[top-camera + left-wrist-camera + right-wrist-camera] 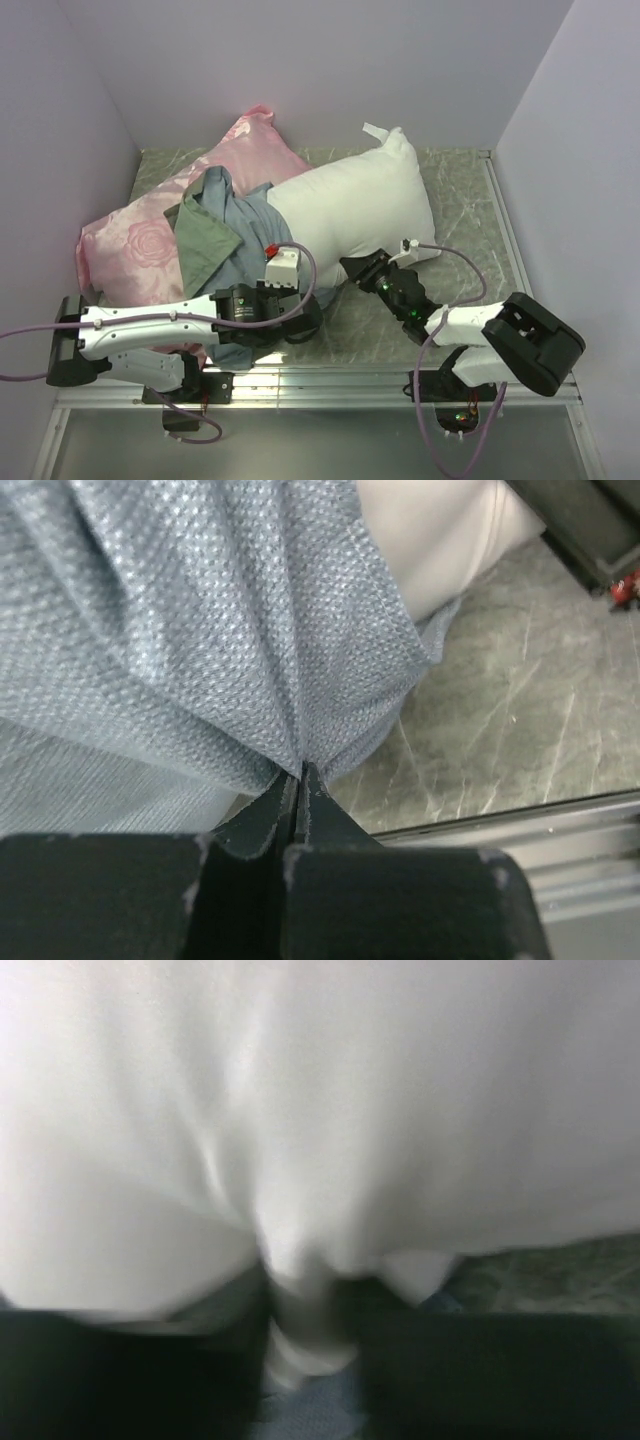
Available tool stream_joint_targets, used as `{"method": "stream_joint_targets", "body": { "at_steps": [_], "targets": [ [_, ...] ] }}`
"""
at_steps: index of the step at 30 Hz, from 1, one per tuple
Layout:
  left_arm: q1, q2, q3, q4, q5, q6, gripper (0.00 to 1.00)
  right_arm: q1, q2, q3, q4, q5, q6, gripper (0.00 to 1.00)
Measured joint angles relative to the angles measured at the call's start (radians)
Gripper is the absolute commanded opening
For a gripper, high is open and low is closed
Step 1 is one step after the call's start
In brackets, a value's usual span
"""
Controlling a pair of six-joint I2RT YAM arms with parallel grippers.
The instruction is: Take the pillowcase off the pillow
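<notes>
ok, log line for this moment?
left gripper: shut on pillowcase | right gripper: pinching a fold of pillow | status: pillowcase bunched at one end, pillow mostly bare

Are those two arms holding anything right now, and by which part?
Yes. The left tool pinches a fold of the pillowcase near its edge. The right tool seems to grip a bunched fold of the pillow on its near side.

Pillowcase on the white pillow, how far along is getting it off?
Mostly done: most of the pillow lies bare, with the pillowcase bunched over its left end in the top view. In hand: the left gripper is shut on a fold of the grey-blue cloth, and the right gripper pinches the pillow's white fabric. Left: pull the two apart until that last end slips free.
</notes>
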Motion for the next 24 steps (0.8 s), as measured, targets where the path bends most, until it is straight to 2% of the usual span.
{"method": "stream_joint_targets", "body": {
  "at_steps": [1,3,5,8,11,15,18,24],
  "targets": [
    [-0.002,-0.004,0.0,0.0,0.004,0.002,0.01,0.002,0.0,0.006,0.0,0.012,0.002,0.0],
    [-0.003,-0.024,0.0,0.0,0.015,0.006,0.01,0.005,-0.035,0.024,-0.044,0.04,0.005,0.0],
    [-0.003,-0.052,0.0,0.0,0.018,0.011,0.01,0.007,-0.127,0.046,-0.155,0.086,-0.008,0.0],
    [-0.003,-0.104,0.0,0.0,0.02,0.023,0.0,0.018,-0.3,0.143,-0.447,0.175,-0.048,0.0],
    [-0.003,-0.124,0.006,0.009,0.02,0.034,0.0,0.02,-0.398,0.344,-0.767,0.267,-0.109,0.0],
    [-0.008,-0.107,0.021,0.045,0.038,0.049,0.01,0.027,-0.414,0.618,-1.064,0.358,-0.213,0.0],
    [-0.011,-0.091,0.022,0.075,0.055,0.05,0.0,0.024,-0.406,0.772,-1.213,0.444,-0.304,0.0],
    [-0.01,-0.155,-0.072,0.188,0.1,0.048,0.01,-0.053,-0.312,0.969,-1.387,0.493,-0.412,0.0]
  ]
}}
